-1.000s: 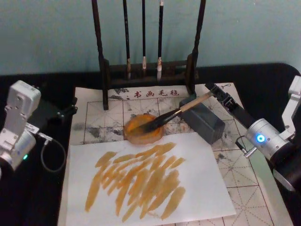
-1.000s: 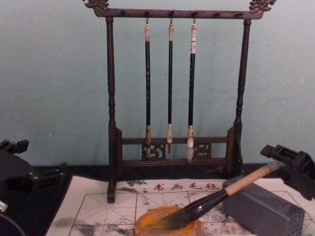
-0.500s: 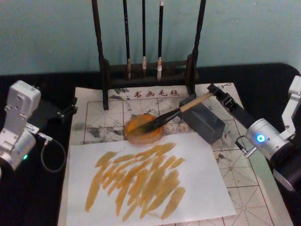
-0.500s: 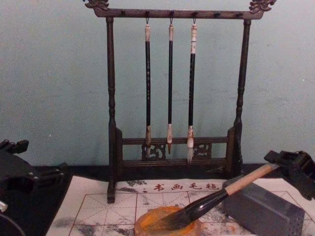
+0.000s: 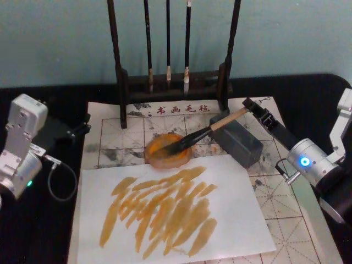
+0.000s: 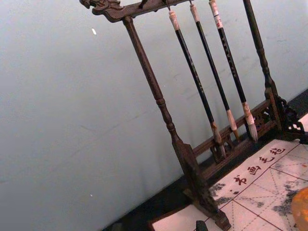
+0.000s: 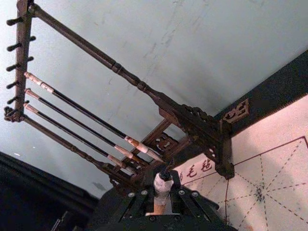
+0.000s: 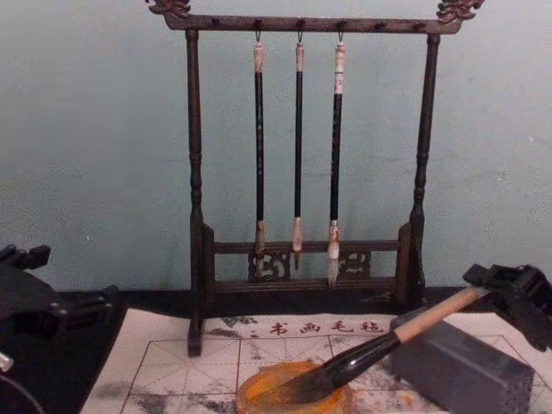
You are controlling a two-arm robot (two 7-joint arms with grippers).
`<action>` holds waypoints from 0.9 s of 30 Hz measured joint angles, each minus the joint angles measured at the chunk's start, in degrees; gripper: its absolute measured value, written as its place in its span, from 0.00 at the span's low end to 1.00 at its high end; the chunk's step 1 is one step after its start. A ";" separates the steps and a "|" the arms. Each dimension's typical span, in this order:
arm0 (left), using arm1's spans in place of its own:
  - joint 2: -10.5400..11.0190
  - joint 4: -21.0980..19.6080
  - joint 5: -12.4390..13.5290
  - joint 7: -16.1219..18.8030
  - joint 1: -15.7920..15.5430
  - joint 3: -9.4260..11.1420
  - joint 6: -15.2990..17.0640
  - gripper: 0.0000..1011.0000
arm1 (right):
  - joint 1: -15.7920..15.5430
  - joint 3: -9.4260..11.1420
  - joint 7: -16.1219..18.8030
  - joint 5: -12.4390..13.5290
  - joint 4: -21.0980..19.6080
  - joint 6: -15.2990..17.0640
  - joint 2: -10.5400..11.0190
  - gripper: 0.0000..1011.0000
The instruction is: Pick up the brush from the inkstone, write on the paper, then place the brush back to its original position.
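Pinching the whitish tail end of the brush (image 5: 206,131), the right claw (image 5: 254,109) sits near the far right corner of the paper (image 5: 118,137). The brush slants down to the left, its pale handle passing over a grey block (image 5: 242,144), its dark bristles lying in the round orange dish (image 5: 159,159). A white sheet (image 5: 236,209) streaked with orange strokes covers the near part of the paper. Behind stands a dark rack (image 5: 118,66). The left claw (image 5: 77,130) is parked over the table (image 5: 55,231), left of the paper; it is open and empty.
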 joint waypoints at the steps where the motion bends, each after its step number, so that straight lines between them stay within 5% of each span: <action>1: 0.00 0.00 0.00 0.00 0.00 0.00 0.00 0.99 | 0.00 0.00 0.00 0.00 0.00 0.00 0.00 0.20; 27: 0.00 0.00 0.00 0.00 0.00 0.00 0.00 0.99 | -0.21 -0.71 1.00 6.96 -2.09 2.46 1.74 0.20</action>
